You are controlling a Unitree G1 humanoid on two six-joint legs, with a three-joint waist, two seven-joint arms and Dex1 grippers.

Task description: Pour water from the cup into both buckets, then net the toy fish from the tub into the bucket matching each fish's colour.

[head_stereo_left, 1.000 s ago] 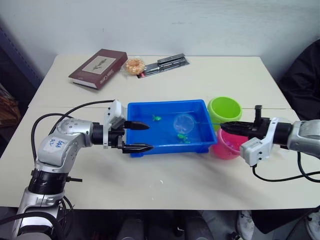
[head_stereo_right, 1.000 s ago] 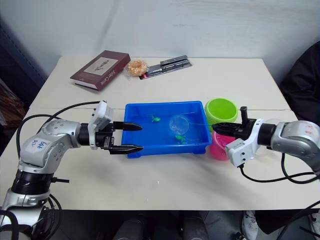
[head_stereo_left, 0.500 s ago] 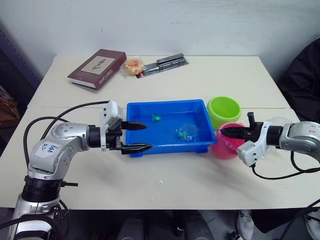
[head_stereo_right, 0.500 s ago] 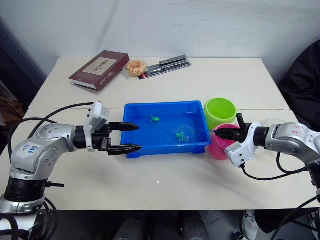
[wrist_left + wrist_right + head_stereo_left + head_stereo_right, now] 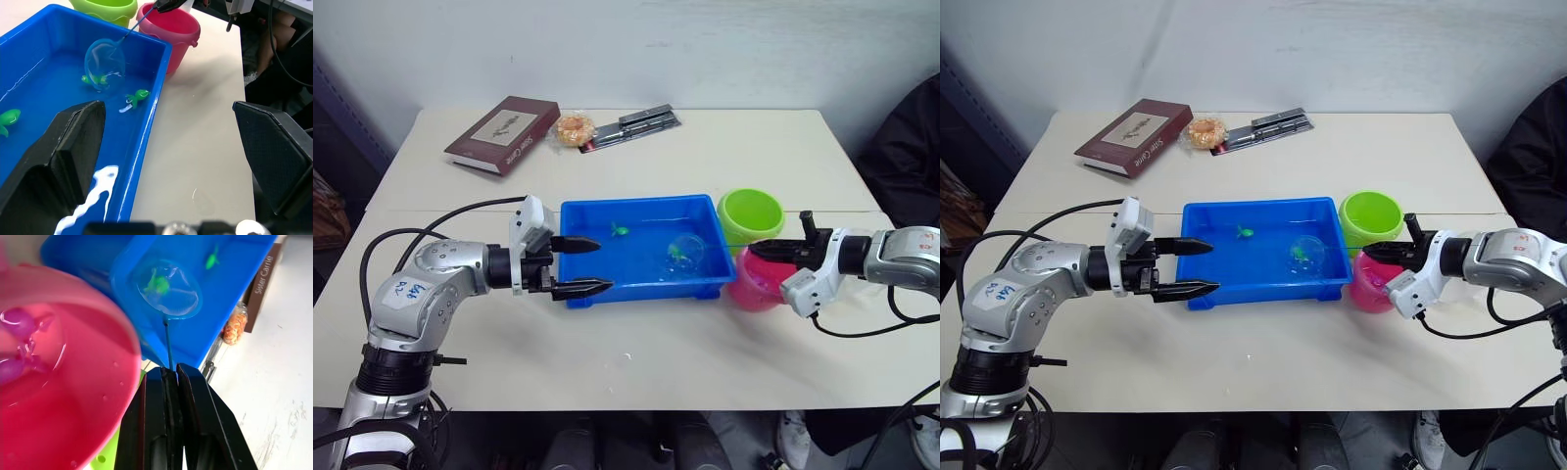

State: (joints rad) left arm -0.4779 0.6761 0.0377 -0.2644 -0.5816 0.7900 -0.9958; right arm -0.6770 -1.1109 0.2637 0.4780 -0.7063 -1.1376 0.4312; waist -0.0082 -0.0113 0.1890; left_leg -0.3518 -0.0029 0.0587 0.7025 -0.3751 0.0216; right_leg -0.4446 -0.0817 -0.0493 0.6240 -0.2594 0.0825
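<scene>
The blue tub (image 5: 636, 203) sits mid-table with water in it. My right gripper (image 5: 773, 250) is shut on the thin handle of a small round net (image 5: 686, 253), above the pink bucket (image 5: 759, 284). The net is down in the tub's right end with a green toy fish (image 5: 159, 284) inside. Two more green fish (image 5: 620, 231) (image 5: 137, 95) lie in the tub. The lime green bucket (image 5: 751, 215) stands behind the pink one, which holds water and pink fish (image 5: 19, 318). My left gripper (image 5: 592, 266) is open at the tub's left rim, holding nothing. The cup is hidden.
A dark red book (image 5: 504, 134), a wrapped round snack (image 5: 576, 128) and a flat black and silver packet (image 5: 636, 122) lie at the table's far side. Something dark (image 5: 911, 147) stands beyond the right edge. Bare tabletop lies in front of the tub.
The net dipped into the water, nearer the tub's right end, with a green fish in it. My right gripper moved down slightly. The left arm barely moved.
</scene>
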